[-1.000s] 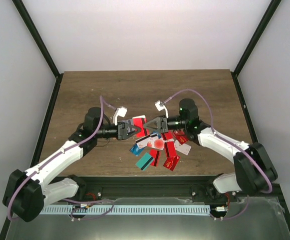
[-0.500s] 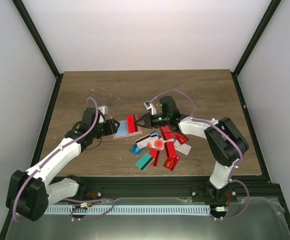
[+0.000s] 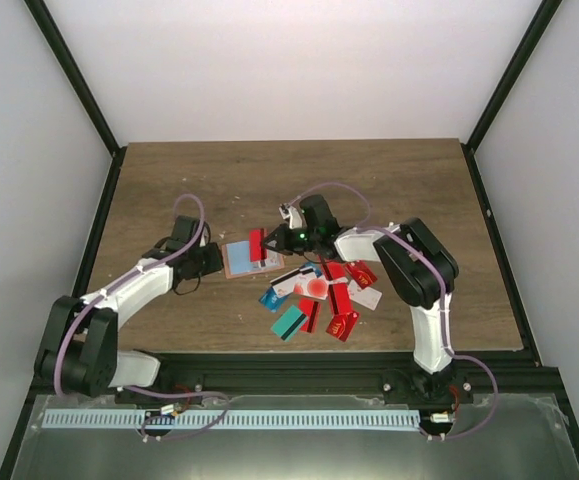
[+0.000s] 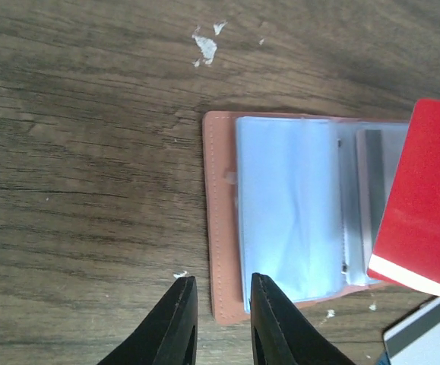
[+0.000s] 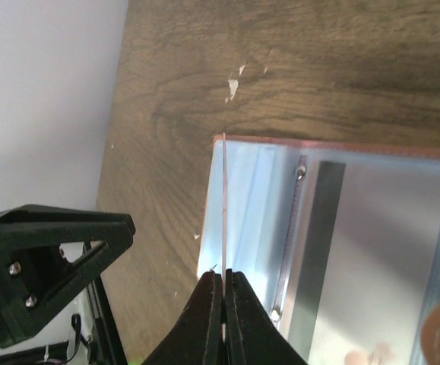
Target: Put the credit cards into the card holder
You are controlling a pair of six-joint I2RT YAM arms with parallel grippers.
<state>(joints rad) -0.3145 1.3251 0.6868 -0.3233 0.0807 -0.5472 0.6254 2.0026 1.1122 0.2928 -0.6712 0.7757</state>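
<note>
The card holder (image 3: 239,259) lies open on the wood, salmon rim (image 4: 221,228) around pale plastic sleeves (image 4: 288,205). My right gripper (image 3: 272,241) is shut on a red credit card (image 3: 258,246), which stands edge-on (image 5: 223,205) above the holder's sleeves (image 5: 254,205), beyond the shut fingertips (image 5: 223,293). In the left wrist view that card (image 4: 425,220) hangs over the holder's right side. My left gripper (image 3: 215,262) sits at the holder's left edge, jaws narrowly apart (image 4: 217,304) over its near corner. More credit cards (image 3: 321,294) lie in a loose pile to the right.
A teal card (image 3: 289,320) and red cards (image 3: 343,323) reach toward the table's front edge (image 3: 319,352). White flecks (image 4: 204,47) dot the wood beyond the holder. Black frame posts (image 3: 79,90) and white walls enclose the table.
The holder has gone from being held up between both grippers to lying flat on the table. My left gripper has drawn back to its left edge. The right gripper carried the red card leftward over it.
</note>
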